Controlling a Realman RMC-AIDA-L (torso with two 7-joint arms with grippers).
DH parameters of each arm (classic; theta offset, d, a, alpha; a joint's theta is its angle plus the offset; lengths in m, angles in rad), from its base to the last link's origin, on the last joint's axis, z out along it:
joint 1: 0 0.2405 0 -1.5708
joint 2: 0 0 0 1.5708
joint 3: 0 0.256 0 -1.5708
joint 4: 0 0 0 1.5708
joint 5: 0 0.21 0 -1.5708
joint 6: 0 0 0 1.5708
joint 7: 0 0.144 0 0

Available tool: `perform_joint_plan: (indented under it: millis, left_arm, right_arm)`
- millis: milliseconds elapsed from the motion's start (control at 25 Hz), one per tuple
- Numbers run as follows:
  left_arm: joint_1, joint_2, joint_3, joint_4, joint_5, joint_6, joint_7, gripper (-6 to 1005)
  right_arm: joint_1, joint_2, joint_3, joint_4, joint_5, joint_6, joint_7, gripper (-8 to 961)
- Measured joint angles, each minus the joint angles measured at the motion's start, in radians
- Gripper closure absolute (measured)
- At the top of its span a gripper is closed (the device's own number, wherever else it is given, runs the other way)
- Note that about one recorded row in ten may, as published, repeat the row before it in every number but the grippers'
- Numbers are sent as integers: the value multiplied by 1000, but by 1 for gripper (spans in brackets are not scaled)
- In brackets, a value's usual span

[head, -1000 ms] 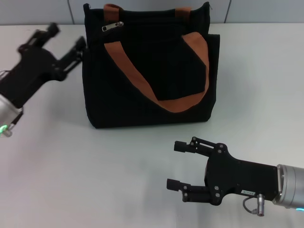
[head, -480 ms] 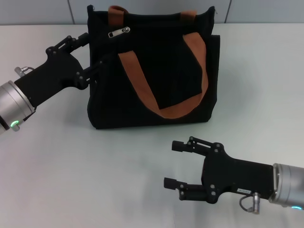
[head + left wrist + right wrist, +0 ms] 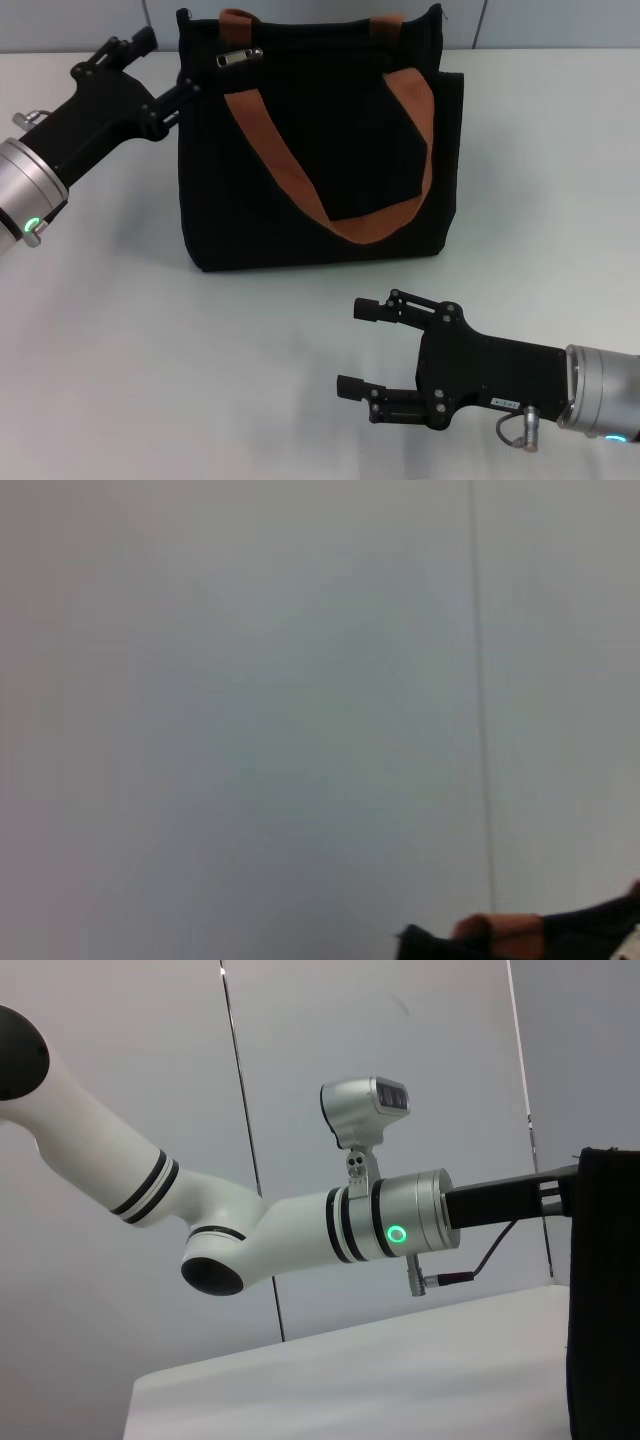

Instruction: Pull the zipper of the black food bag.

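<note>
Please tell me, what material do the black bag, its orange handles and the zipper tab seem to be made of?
The black food bag looks like matte woven fabric with soft folds. The strap handles seem a rust-orange suede-like webbing, dull. The zipper tab looks metal: silver with a bright glint.

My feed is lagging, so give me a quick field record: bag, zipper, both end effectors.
bag: black bag upright on table, orange handles
zipper: silver pull at the bag's top edge, toward the robot's left, not gripped
left end effector: open, at bag's upper left corner
right end effector: open, low over table in front of bag, clear of it
</note>
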Motion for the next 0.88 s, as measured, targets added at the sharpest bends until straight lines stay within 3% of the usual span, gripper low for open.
perform_joint_plan:
  millis: [400, 880]
  left_arm:
    - [6, 0, 44, -2, -2, -39, 20, 224]
    - [-13, 0, 48, -33, -19, 25, 10, 225]
  right_arm:
    - [8, 0, 0, 0, 0, 6, 0, 135]
    - [14, 1, 0, 2, 0, 9, 0, 136]
